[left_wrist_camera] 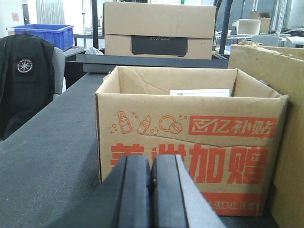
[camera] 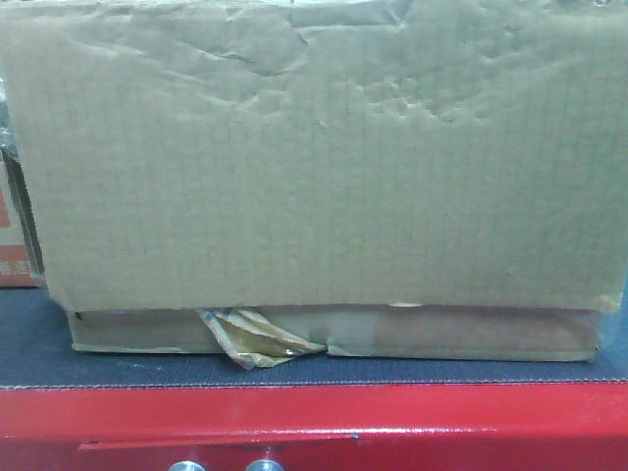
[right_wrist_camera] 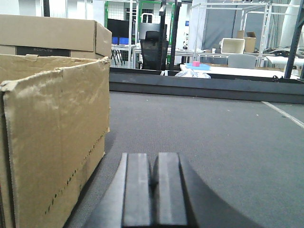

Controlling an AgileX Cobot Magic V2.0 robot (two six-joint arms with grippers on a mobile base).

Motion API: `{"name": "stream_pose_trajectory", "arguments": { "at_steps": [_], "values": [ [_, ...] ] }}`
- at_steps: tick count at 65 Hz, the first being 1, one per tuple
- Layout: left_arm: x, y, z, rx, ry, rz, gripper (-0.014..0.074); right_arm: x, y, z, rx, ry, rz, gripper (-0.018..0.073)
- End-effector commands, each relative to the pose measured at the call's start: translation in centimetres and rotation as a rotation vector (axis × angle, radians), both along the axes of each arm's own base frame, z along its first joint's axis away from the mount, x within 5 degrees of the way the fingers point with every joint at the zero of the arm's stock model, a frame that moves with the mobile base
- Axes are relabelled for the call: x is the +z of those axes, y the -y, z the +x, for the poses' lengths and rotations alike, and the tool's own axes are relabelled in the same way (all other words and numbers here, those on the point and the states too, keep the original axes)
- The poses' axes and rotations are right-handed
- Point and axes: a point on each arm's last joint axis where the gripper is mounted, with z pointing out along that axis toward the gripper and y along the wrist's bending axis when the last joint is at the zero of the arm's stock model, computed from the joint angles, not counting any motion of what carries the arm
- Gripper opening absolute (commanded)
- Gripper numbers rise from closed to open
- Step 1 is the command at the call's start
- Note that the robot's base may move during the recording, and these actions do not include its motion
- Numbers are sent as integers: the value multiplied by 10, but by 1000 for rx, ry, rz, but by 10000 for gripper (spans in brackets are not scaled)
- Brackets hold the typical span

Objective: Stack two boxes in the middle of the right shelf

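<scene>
In the front view, the large brown box (camera: pixel 324 157), its face dented, fills most of the picture. It is open, its flap folded down over its front, and has torn yellowish tape (camera: pixel 255 339) at its lower front. It rests on a dark matted platform (camera: pixel 294 373). My left gripper (left_wrist_camera: pixel 151 180) is shut and empty, low over the mat and facing a red-printed carton (left_wrist_camera: pixel 190 142). My right gripper (right_wrist_camera: pixel 154 175) is shut and empty too, with the large box's side (right_wrist_camera: pixel 52 133) close on its left. The shelf is out of view.
The platform has a red front edge (camera: pixel 314 417). The red-printed carton stands open-topped just left of the large box (left_wrist_camera: pixel 285 118). Behind it sits another carton with a black label (left_wrist_camera: pixel 159 31). A blue bin (left_wrist_camera: pixel 45 34) and a black jacket (left_wrist_camera: pixel 23 80) are at the far left.
</scene>
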Motion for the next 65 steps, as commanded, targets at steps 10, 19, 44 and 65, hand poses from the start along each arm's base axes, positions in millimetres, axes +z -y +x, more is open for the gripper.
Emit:
{"name": "stream_pose_trajectory", "arguments": {
  "at_steps": [10,19,44,65],
  "values": [
    [2,0,0,4,16,2,-111,2,0,-1,-7,23,-4,-161],
    [2,0,0,4,16,2,-111,2,0,-1,-7,23,-4,-161],
    [2,0,0,4,19,2,-111,2,0,-1,-7,23,-4,-161],
    [21,0,-3,-1,134,3,-111,2,0,-1,-7,23,-4,-161]
  ]
}}
